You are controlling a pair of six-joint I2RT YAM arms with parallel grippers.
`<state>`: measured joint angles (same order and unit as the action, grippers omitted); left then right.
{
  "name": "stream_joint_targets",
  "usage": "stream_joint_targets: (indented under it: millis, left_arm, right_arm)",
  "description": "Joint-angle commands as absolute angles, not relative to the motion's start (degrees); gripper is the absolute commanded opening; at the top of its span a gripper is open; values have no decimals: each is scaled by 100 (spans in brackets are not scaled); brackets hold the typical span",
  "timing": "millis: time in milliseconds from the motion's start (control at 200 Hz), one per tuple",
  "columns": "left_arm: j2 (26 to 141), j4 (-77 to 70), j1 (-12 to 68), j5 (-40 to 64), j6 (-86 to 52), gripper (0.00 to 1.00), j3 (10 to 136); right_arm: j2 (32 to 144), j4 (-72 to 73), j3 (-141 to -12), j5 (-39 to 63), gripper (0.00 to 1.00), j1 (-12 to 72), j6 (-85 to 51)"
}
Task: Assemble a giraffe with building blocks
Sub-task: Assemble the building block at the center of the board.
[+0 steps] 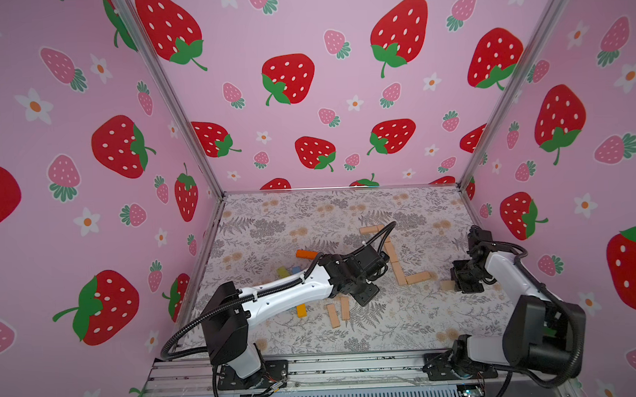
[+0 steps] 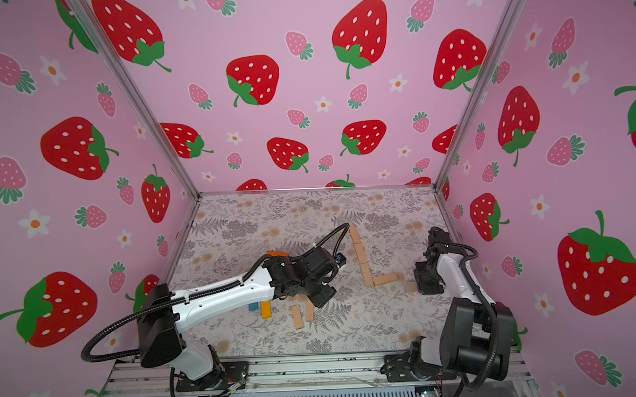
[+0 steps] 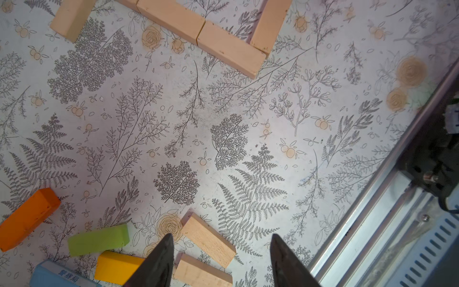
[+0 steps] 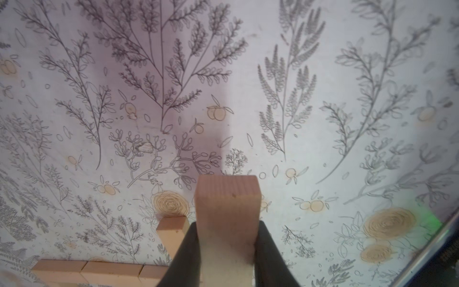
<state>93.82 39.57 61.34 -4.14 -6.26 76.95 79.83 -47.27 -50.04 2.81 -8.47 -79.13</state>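
Holding one tan block [image 4: 227,196] near the bench's [image 1: 310,214] right edge, right gripper [image 4: 227,223] is closed; left gripper [image 3: 221,235] half-open, empty. Tan L-row [image 1: 398,271] laid, prob. neck+body; coloured blocks [image 3: 98,239] unused yet.

Building blocks [image 1: 399,273] flat on table [image 1: 291,215]

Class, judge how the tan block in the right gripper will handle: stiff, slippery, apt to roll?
Probably stiff: the tan block shows wood grain. Unlikely to roll, given flat faces and square edges. Smooth sides might slip in the right gripper.
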Motion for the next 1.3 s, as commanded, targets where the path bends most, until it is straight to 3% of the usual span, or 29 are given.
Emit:
stream_joint_targets:
  millis: [0,240,525,680,961,1291]
  left_arm:
    - [9461,3902,6161,-361,-589,63,7993]
    - [9495,3930,6178,-352,-570,63,8037]
    - [9527,3931,6173,-334,-554,63,8068]
    - [9512,3955,6171,-343,-545,63,8042]
    - [9431,3968,6174,-422,-545,63,7941]
    - [9378,3973,6170,-516,-545,63,7919]
  right_arm:
    - [8512,-4555,-5395,468,21,-1006,-7310]
    - [9712,-4194,-6026,676,22,-1013,-7009]
    - [10222,-3969,-6199,450,25,-876,-7181]
    - [10354,-4000,-6275,427,29,-688,-7250]
    - [10278,-4017,-6137,361,45,-457,-7452]
    - [10060,-3999,-5834,277,34,-290,-7709]
